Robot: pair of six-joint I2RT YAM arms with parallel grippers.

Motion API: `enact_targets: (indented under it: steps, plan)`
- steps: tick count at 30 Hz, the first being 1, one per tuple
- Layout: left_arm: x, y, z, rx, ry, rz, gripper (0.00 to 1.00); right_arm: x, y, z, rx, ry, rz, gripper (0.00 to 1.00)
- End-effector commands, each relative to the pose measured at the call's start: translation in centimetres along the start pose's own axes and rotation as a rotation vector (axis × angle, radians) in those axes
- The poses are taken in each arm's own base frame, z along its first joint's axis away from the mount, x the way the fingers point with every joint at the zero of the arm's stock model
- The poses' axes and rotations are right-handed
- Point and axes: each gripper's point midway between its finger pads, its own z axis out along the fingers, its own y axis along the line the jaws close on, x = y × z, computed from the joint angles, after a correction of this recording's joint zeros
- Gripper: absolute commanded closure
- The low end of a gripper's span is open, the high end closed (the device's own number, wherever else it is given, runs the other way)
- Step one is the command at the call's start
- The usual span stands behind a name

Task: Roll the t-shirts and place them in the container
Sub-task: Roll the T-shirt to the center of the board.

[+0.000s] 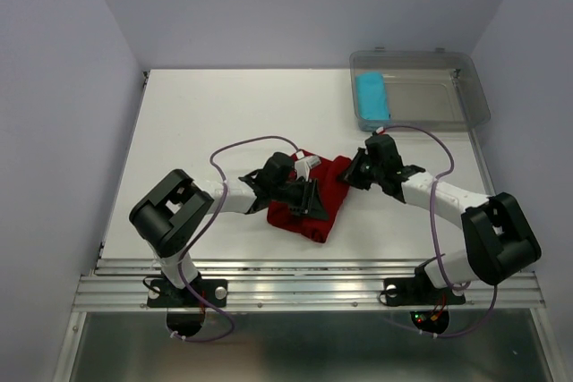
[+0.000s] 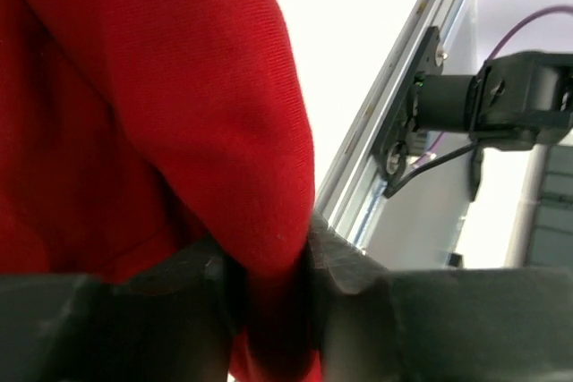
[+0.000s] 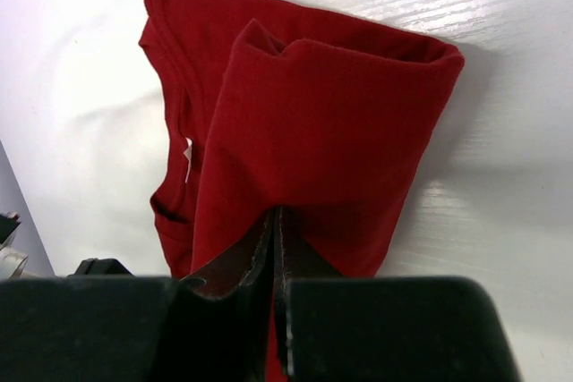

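1 blue roll (image 1: 372,97) sits in the bin (image 1: 474,100); the red shirt (image 1: 333,190), part-folded, lies just left of the bin. The left gripper (image 2: 273,301) is partly open and the right gripper (image 3: 276,248) is clamped tight on its folds, likely mid-roll. Next: turn both edges over together, evenly.

Left arm (image 1: 170,212): elbow raised at the near left, forearm reaching right toward the table's middle.
Left gripper (image 1: 309,200): fingers partly open around a fold of the dark red t-shirt (image 1: 333,181).
Right arm (image 1: 497,234): elbow at the near right, forearm reaching left.
Right gripper (image 1: 358,167): jaws pressed together on the shirt's right edge.
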Motion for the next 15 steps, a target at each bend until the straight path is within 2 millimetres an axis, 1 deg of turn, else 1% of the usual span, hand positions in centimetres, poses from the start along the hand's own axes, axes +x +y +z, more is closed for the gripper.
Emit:
enact_targets:
  steps: [1,2,3,5,7,8,9,10,12,15]
  plan:
    - [0.1,-0.9,-0.1,0.033,0.02,0.035,0.51,-0.7,1.8,0.8,-0.054,-0.008,-0.041,0.94]
    - [0.0,-0.8,-0.2,0.02,0.014,0.04,0.48,-0.7,1.8,0.9,-0.056,-0.006,-0.041,0.94]
    - [-0.2,-0.8,-0.3,0.011,0.011,0.044,0.45,-0.9,2.2,1.1,-0.076,-0.013,-0.043,0.94]
    - [-0.2,-0.7,-0.6,-0.016,0.016,0.055,0.36,-0.5,2.3,1.8,-0.077,0.003,-0.053,0.94]
    - [-0.6,-0.4,-0.8,-0.05,0.005,0.065,0.31,-0.7,2.7,2.1,-0.082,0.005,-0.057,0.94]
    - [-0.4,-0.2,-1.0,-0.07,0.017,0.069,0.3,-0.3,2.7,2.4,-0.081,0.017,-0.065,0.94]
    - [-0.9,-0.3,-1.2,-0.086,0.001,0.079,0.29,-0.4,2.9,2.5,-0.083,0.016,-0.067,0.94]
    - [-1.0,-0.2,-1.4,-0.099,-0.002,0.082,0.27,-0.4,2.8,2.6,-0.08,0.018,-0.068,0.94]
    - [-1.2,-0.2,-2.0,-0.135,-0.01,0.09,0.27,-0.4,2.8,2.9,-0.077,0.02,-0.07,0.94]
    - [-1.5,0.1,-2.8,-0.189,-0.025,0.098,0.27,0.2,2.7,3.3,-0.071,0.038,-0.081,0.94]
